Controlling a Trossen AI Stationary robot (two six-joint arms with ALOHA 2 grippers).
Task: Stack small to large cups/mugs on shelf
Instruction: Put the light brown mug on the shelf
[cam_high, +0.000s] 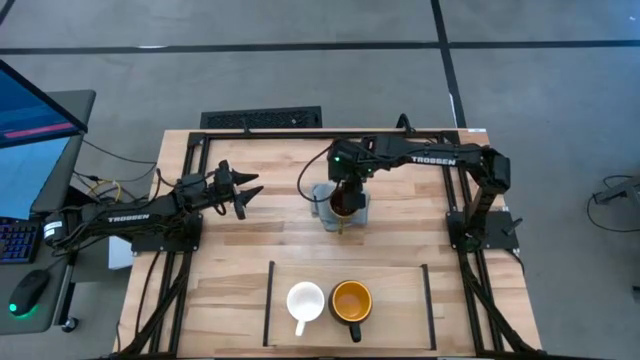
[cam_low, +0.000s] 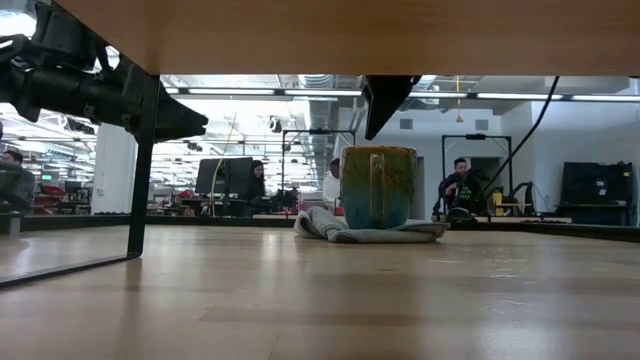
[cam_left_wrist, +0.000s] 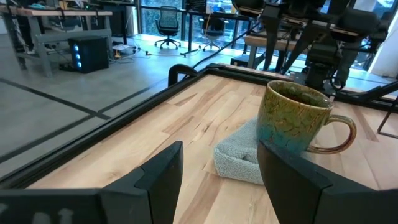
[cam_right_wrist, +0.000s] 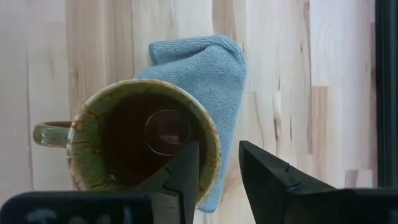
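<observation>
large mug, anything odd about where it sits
The large mug stands upright on a crumpled grey cloth mid-table, not on bare wood. The right gripper is above its rim, neither finger inside.

- The large brownish-gold glazed mug stands on the folded grey cloth, mid-table.
- Right gripper is above this mug, both fingers higher than the rim.
- Left gripper is to the mug's left, well apart.
- Small white mug and dark mug with orange inside stand side by side on the light wooden shelf, nearer the table's front than the large mug.
</observation>
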